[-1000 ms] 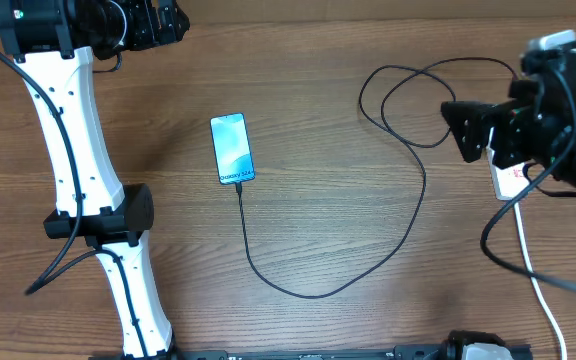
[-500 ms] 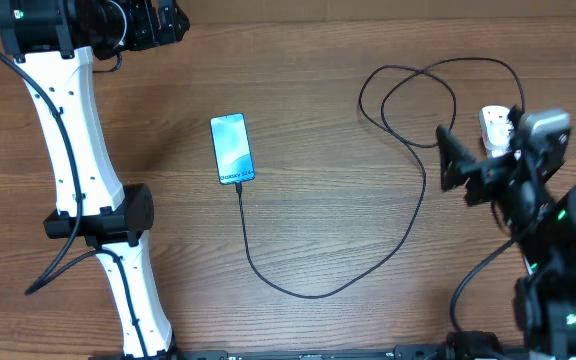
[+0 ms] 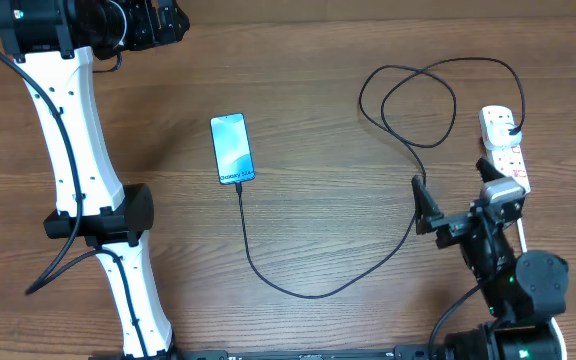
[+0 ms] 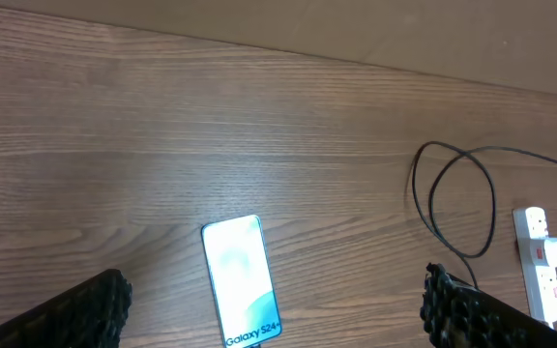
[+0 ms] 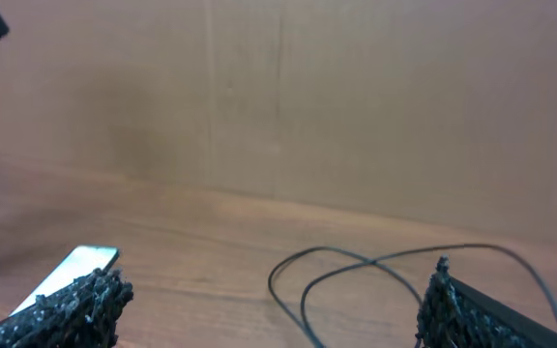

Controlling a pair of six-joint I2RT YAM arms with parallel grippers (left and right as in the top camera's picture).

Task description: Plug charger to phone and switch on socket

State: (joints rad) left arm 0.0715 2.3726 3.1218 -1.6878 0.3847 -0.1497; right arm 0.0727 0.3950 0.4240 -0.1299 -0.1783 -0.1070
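A thin black charger cable meets the lower edge of the slim teal-screened phone. The white power strip lies far right of it. The left fingers and right fingers are spread wide, empty.

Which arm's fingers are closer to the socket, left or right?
The right arm's fingers, open beside the socket; the left arm's fingers sit far off, beyond the phone.

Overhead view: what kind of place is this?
Probably a robot test bench: wood-grain tabletop, white-and-black robot arm at its edge, and staged props, a teal-screened black smartphone and a white elongated power strip.
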